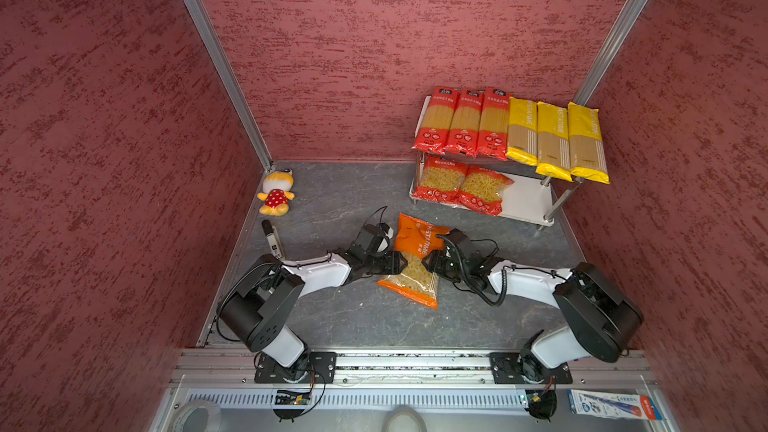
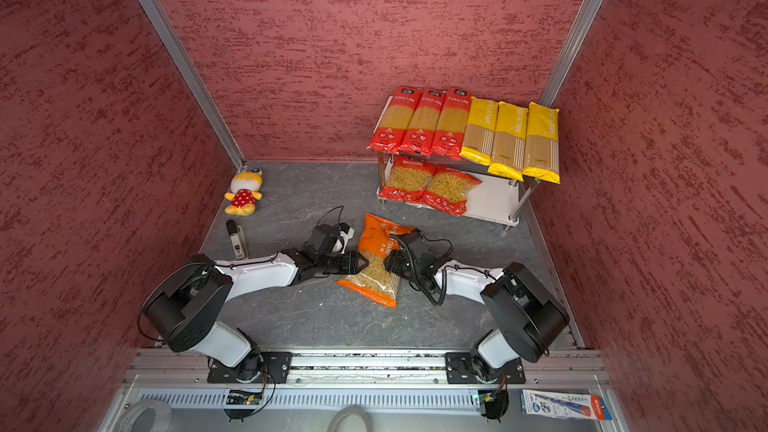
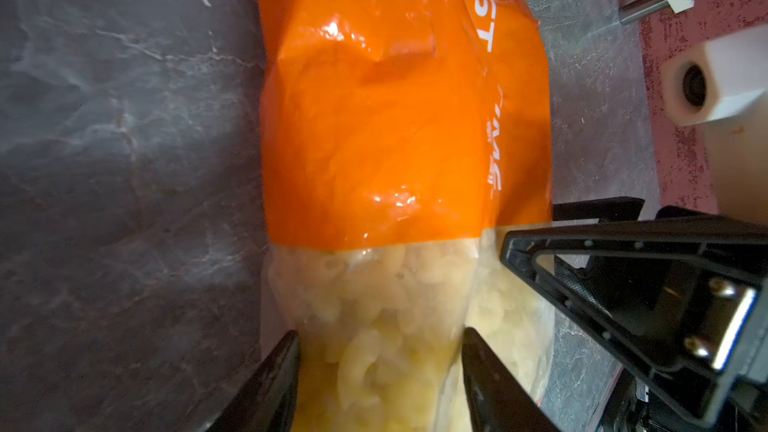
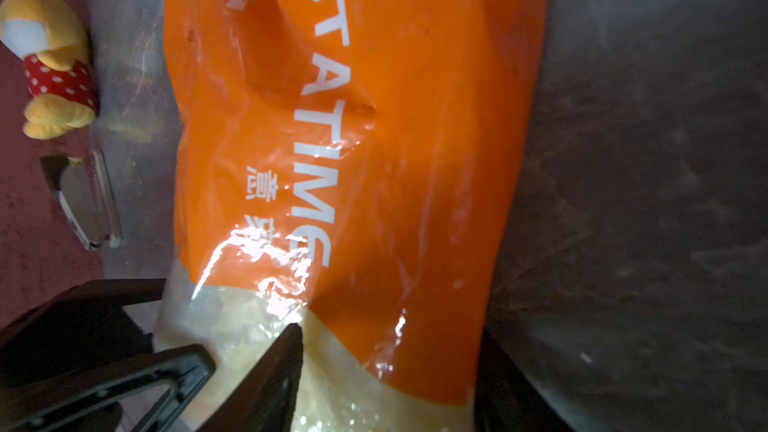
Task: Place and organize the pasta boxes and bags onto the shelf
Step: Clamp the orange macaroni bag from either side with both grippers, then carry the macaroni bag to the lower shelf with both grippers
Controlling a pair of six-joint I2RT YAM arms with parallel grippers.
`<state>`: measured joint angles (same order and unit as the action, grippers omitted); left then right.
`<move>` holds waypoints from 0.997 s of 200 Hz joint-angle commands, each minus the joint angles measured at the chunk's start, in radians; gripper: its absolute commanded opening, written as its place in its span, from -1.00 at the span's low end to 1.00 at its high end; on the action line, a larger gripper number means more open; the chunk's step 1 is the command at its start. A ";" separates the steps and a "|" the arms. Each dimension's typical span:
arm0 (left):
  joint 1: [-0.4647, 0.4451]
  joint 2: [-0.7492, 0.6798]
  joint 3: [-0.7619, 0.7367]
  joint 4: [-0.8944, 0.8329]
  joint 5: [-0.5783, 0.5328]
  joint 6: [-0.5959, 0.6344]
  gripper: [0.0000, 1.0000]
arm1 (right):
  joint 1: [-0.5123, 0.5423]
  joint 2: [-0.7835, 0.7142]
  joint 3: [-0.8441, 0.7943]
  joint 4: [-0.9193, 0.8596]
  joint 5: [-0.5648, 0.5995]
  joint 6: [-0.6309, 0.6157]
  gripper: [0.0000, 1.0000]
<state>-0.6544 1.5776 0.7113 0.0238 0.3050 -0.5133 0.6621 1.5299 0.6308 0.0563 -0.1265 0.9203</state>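
Grey tabletop [image 1: 332, 317], red walls [image 1: 374, 56], left pincer [image 1: 403, 263], right pincer [image 1: 424, 262] seemingly gripping orange bag [image 1: 417, 238]

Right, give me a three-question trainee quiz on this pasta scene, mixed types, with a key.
1. True or false: the lower board of the shelf is full.
2. How many long spaghetti bags lie on the top board?
3. The orange bag, flanked by the left gripper and right gripper, lies on: A the table; B the top board; C the lower board.
Key: 1 false; 2 six; 3 A.
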 commanded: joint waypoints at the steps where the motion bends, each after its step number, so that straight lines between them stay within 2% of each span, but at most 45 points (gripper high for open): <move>1: -0.057 0.042 0.034 0.005 0.039 0.024 0.04 | 0.007 0.032 0.029 0.051 -0.042 -0.042 -0.06; 34: -0.062 0.026 -0.004 0.087 0.063 -0.017 -0.31 | 0.006 -0.054 -0.004 0.061 -0.056 -0.079 -0.53; 69: -0.100 -0.027 -0.036 0.174 0.076 -0.042 -0.56 | 0.007 -0.191 -0.029 0.022 -0.086 -0.116 -0.75; 98: -0.151 -0.105 -0.063 0.236 0.045 -0.036 -0.68 | 0.007 -0.337 -0.053 -0.054 -0.096 -0.138 -0.86; 122: -0.184 -0.153 -0.067 0.309 0.011 -0.048 -0.77 | 0.005 -0.483 -0.049 -0.173 -0.046 -0.176 -1.00; 137: -0.207 -0.156 -0.052 0.366 0.003 -0.054 -0.89 | 0.004 -0.557 -0.024 -0.257 -0.011 -0.200 -1.00; 152: -0.222 -0.148 -0.007 0.386 0.005 -0.048 -1.00 | 0.002 -0.614 0.013 -0.334 0.025 -0.230 -1.00; 199: -0.240 -0.044 0.209 0.485 0.034 0.032 -1.00 | -0.065 -0.733 0.170 -0.563 0.255 -0.360 -1.00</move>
<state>-0.8829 1.4853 0.7712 0.2878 0.3092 -0.5476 0.6361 0.8520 0.7006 -0.4450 -0.0120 0.6601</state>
